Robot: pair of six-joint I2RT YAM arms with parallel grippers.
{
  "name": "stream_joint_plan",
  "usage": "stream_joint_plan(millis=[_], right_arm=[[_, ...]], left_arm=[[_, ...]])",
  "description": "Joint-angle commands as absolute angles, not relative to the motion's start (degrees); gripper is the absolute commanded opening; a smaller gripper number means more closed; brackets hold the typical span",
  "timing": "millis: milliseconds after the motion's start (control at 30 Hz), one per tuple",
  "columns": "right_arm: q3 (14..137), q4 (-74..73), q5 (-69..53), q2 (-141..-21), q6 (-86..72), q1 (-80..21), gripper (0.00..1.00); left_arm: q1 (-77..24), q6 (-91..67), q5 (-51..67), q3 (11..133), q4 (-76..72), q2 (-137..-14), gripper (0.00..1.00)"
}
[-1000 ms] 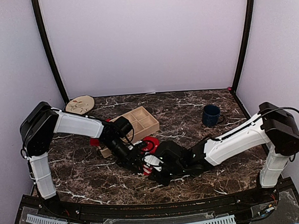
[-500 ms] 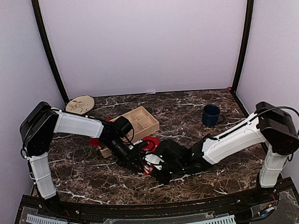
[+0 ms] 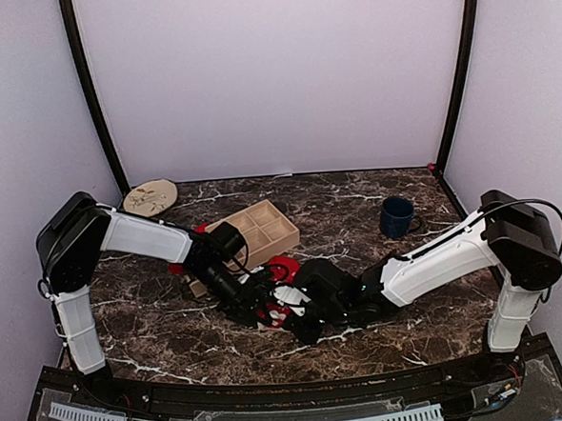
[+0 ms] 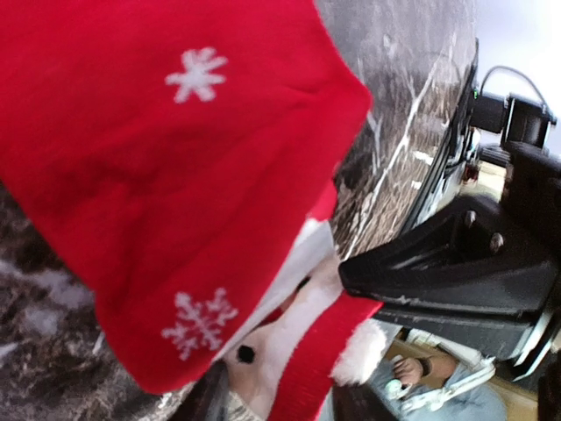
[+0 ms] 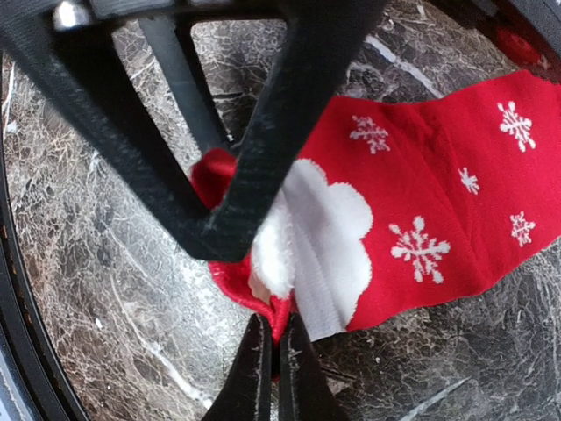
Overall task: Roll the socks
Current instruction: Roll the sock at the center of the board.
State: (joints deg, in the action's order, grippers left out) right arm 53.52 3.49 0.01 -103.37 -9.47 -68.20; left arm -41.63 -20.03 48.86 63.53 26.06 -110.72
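Right gripper [image 5: 273, 346] pinching shut on the cuff edge of the red snowflake sock [image 5: 421, 202], sock spreading ahead of its fingertips, left gripper [image 3: 256, 305] standing partly open just beyond the cuff

Pale lilac walls [image 3: 273, 77], black corner posts [image 3: 93, 98], dark marbled tabletop [image 3: 356, 192]
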Motion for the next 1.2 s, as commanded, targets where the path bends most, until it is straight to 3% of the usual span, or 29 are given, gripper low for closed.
stream_joint_plan(millis=[0, 300, 633, 933, 1167], right_arm=[[52.44, 5.01, -1.99, -101.61, -10.41, -67.37, 0.0], [51.4, 4.59, -5.24, -100.43, -11.68, -65.66, 0.0], [52.17, 3.07, -16.77, -99.43, -14.45, -61.15, 0.0], [57.94, -4.8, -28.07, -103.77, -15.21, -58.47, 0.0], [61.42, -9.6, -31.77, -106.39, -15.53, -56.9, 0.0]], left_arm=[[-40.81, -22.55, 47.41, 61.79, 23.6, -106.42, 0.47], [-39.51, -30.23, 46.89, 57.2, 12.34, -100.57, 0.51], [-39.4, -36.76, 42.92, 47.31, -0.57, -92.6, 0.51], [-40.87, -36.08, 32.11, 38.1, -11.54, -83.99, 0.49], [-49.9, -27.31, 19.49, 38.27, -8.76, -81.67, 0.43]])
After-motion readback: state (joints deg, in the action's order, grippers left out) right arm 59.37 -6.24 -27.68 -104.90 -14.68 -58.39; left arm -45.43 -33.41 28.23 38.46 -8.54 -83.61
